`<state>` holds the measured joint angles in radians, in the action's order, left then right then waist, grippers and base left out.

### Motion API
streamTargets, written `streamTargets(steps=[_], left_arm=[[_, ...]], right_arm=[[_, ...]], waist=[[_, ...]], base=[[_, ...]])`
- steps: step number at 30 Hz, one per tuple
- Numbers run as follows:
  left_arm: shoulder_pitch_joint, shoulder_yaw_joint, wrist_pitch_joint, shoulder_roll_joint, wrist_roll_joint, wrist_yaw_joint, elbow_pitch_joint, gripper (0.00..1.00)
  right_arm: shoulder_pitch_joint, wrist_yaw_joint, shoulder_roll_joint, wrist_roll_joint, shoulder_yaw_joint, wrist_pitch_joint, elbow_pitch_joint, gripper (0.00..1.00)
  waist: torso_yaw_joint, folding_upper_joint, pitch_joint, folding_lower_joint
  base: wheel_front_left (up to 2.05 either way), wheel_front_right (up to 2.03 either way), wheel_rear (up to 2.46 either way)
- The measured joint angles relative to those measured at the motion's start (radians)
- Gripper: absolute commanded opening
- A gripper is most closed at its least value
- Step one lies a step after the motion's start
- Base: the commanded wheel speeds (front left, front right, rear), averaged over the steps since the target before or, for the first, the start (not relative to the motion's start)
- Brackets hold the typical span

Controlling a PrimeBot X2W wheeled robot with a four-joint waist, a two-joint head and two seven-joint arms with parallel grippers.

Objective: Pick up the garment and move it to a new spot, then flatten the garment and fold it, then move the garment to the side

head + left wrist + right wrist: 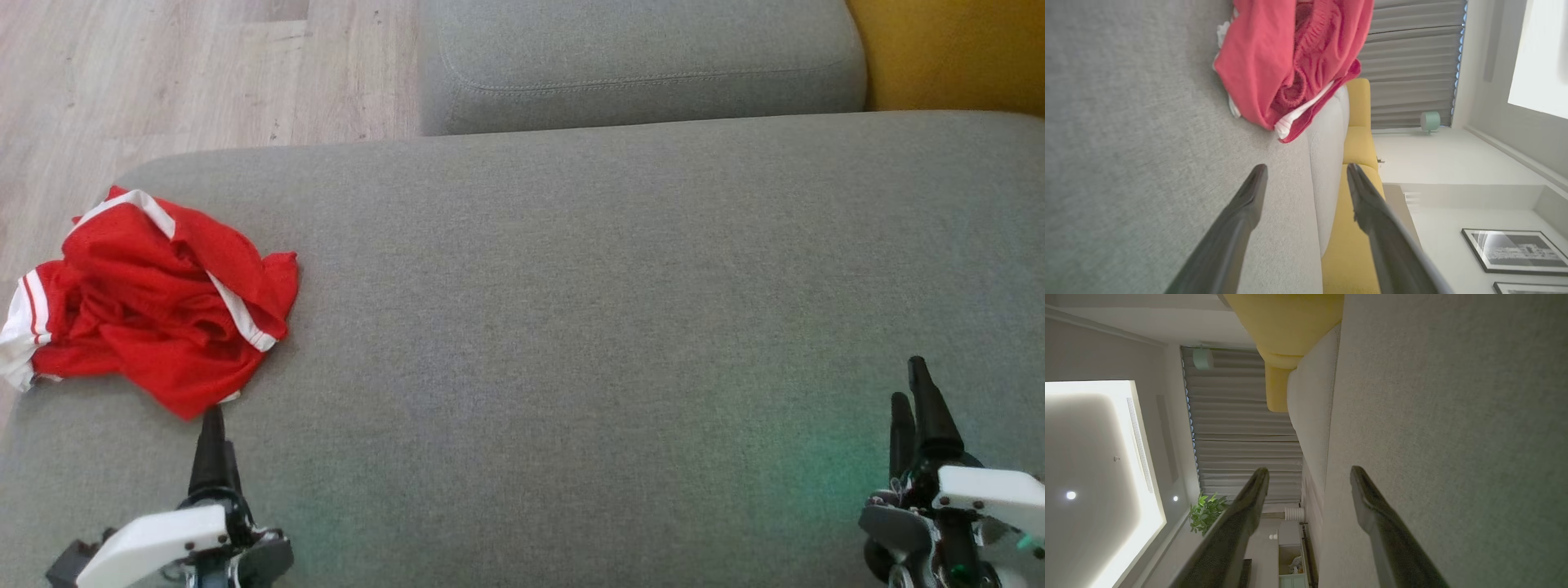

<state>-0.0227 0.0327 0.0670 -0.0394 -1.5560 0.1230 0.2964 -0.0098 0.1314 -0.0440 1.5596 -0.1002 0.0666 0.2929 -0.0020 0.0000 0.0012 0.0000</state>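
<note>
Since its two long dark fingers stand spread in the wrist view, the left tool (214, 416) is open and empty above the grey woven sofa cushion (571, 286). Just ahead of its tips, almost touching, lies the crumpled red mesh garment with white stripes (155, 302), near the cushion's edge. It looks light, limp and thin, likely to sag and slip, so a pinch on a raised fold nearest the tips seems best. Well off to the right, the right tool (908, 381) is likewise open, holding nothing.
</note>
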Motion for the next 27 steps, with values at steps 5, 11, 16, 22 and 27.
streamTargets(steps=[5, 11, 16, 22, 27], left_arm=[[-0.003, 0.002, -0.017, 0.0, 0.085, 0.0, -0.028, 1.0], [-0.004, 0.001, -0.034, 0.0, 0.186, 0.0, -0.06, 1.0], [-0.005, -0.014, -0.046, 0.0, 0.278, -0.007, -0.077, 1.0], [-0.012, -0.044, -0.062, 0.0, 0.401, -0.01, -0.086, 1.0], [-0.013, -0.068, -0.079, 0.0, 0.481, -0.01, -0.092, 1.0]], right_arm=[[0.0, 0.0, -0.007, -0.083, 0.008, -0.016, -0.017, 1.0], [0.0, 0.0, -0.007, -0.195, 0.008, -0.032, -0.053, 1.0], [0.001, 0.0, -0.007, -0.277, 0.023, -0.049, -0.067, 1.0], [0.001, 0.0, -0.008, -0.367, 0.034, -0.065, -0.077, 1.0], [0.002, 0.0, -0.016, -0.447, 0.049, -0.08, -0.091, 1.0]], waist=[[-0.001, 0.0, 0.0, 0.0], [-0.001, 0.0, 0.0, 0.0], [-0.001, 0.0, 0.0, 0.0], [-0.001, 0.0, 0.0, 0.0], [-0.001, 0.0, -0.001, 0.0]], base=[[0.0, 0.0, 0.0], [0.0, 0.0, 0.0], [0.0, 0.0, 0.0], [0.0, 0.0, 0.0], [0.0, 0.0, 0.0]])
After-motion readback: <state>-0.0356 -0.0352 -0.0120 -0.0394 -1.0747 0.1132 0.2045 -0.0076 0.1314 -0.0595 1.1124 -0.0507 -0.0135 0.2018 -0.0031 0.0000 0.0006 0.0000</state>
